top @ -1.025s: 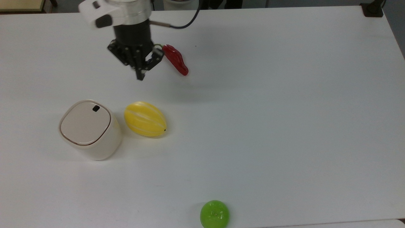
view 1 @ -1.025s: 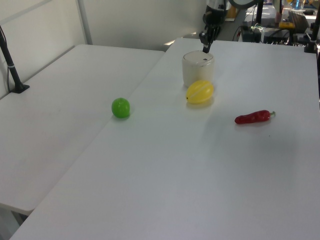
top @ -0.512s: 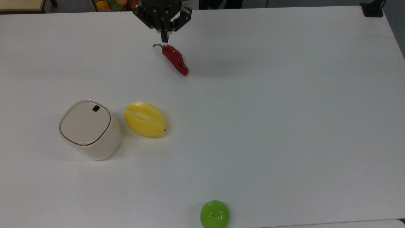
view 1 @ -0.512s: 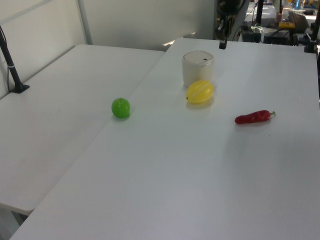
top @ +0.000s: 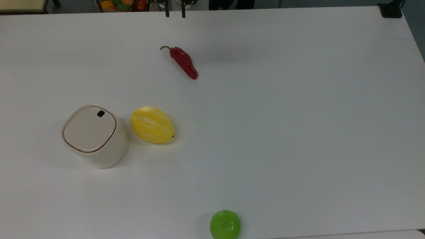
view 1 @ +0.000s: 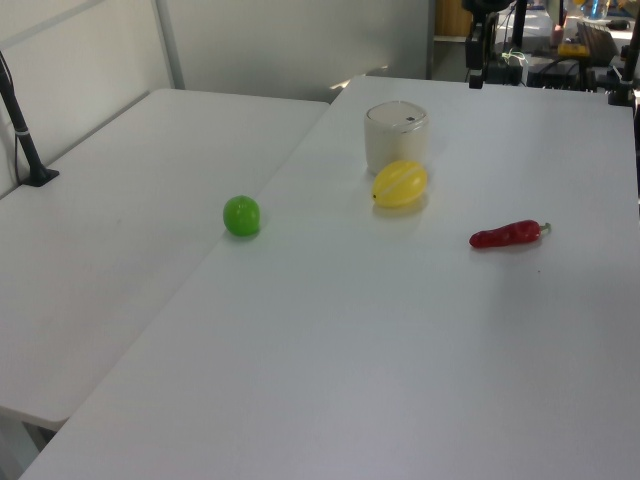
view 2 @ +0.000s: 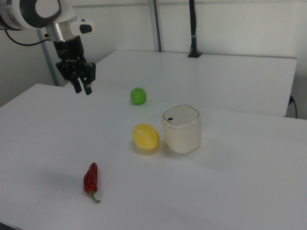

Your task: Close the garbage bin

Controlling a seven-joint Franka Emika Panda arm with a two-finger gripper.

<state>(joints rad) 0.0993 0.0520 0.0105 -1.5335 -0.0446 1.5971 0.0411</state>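
Lid down flat, the garbage bin [top: 94,136] stands upright on the white table [top: 282,126], toward the top view's left, its cream top flush with the rim and a small black mark near one corner of the lid. Just beside it, on the top view's right, lies the yellow melon [top: 152,124]; the two are very close, though whether they touch cannot be told. In the right view the order is reversed: the bin [view 2: 181,128] sits to the right of the melon [view 2: 146,137]. A red chili pepper [top: 183,62] lies on its side well apart from both, nearer the top view's upper edge, its green stem pointing toward the top view's left. A green apple [top: 225,224] rests near the table's lower edge in the top view, far from everything else. The gripper [view 2: 82,87] hangs in the air above the table, well clear of the bin, and in the right view it is up and to the left, beyond the chili [view 2: 90,180]. Its two fingers point downward with a visible gap between them, nothing held. In the top view the two dark fingertips [top: 167,13] show at the upper edge, separated, above the pepper's stem end.
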